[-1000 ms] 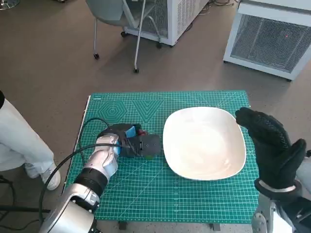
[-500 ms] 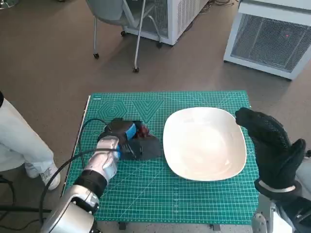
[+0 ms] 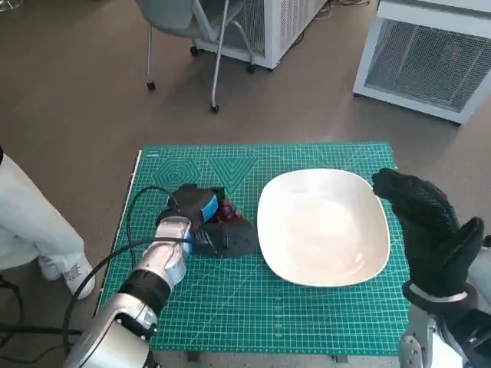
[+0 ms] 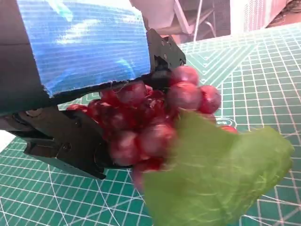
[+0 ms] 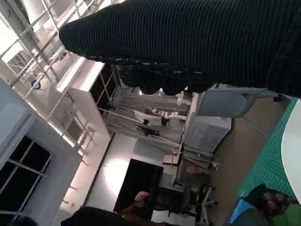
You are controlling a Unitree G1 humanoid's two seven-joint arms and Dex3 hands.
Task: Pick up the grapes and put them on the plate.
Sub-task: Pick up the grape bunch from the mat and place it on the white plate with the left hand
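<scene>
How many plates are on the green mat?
1. The white plate lies on the right part of the green mat, between the left robot hand holding the grapes and the right robot hand.

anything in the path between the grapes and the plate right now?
Nothing visible. The left hand holds the grapes just beside the plate; only bare green mat lies between them. The right hand is raised at the plate's far side, not in the path.

Small desk (image 3: 165, 354), green cutting mat (image 3: 253, 307) covering its top, white plate (image 3: 322, 226) on the mat toward the right side
</scene>
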